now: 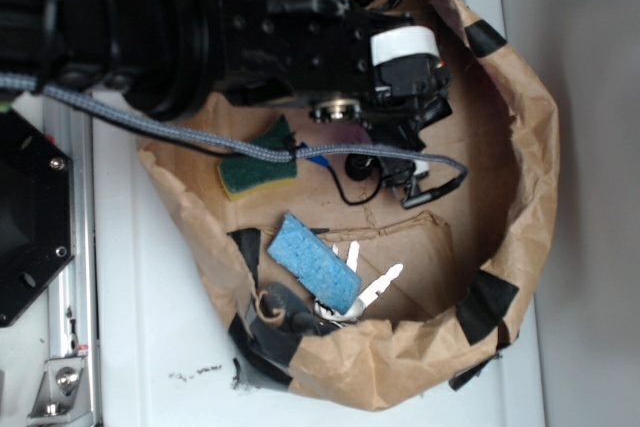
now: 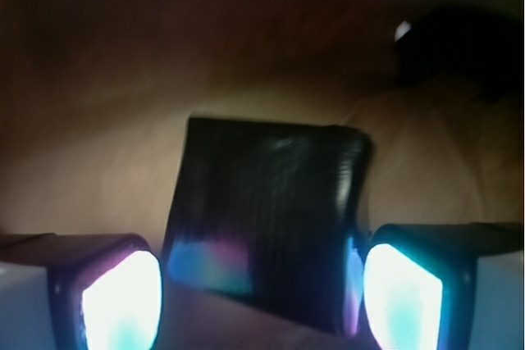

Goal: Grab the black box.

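Only the wrist view shows the black box (image 2: 267,231): it lies flat on brown paper, between the two glowing fingers (image 2: 123,301) of the pincer (image 2: 262,305), which is open wide. From outside, the black arm (image 1: 200,17) reaches from the left down into the paper basket (image 1: 520,147) and hides the box. A blue sponge (image 1: 313,261) and a green sponge (image 1: 258,162) lie nearby.

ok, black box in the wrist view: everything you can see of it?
The flat glossy black square box lies on the brown paper floor, slightly skewed, rounded corners, faint ribbed sheen. It sits between the two glowing fingertip pads, whose light reflects on its near edge. Contact can't be judged; the image is blurred. In the exterior view the arm hides it.
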Available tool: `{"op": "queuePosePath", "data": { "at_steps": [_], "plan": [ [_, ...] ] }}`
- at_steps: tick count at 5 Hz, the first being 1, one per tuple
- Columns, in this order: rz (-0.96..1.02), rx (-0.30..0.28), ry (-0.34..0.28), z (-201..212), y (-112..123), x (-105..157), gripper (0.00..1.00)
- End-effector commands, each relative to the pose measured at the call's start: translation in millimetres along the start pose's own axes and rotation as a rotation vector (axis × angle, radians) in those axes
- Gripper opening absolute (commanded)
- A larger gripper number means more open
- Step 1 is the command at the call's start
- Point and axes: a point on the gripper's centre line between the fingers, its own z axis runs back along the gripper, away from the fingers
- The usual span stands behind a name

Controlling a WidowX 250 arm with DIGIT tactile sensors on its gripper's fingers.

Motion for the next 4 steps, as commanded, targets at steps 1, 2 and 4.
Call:
{"op": "queuePosePath", "data": {
  "at_steps": [1,2,4],
  "plan": [
    [-0.071,-0.074,-0.022,33.7,-0.5,-4.5,1.00],
    [-0.095,-0.083,-0.019,36.6,-1.8,-11.9,1.00],
    [-0.075,-0.070,-0.025,38.1,7.6,-7.1,1.00]
  ]
}}
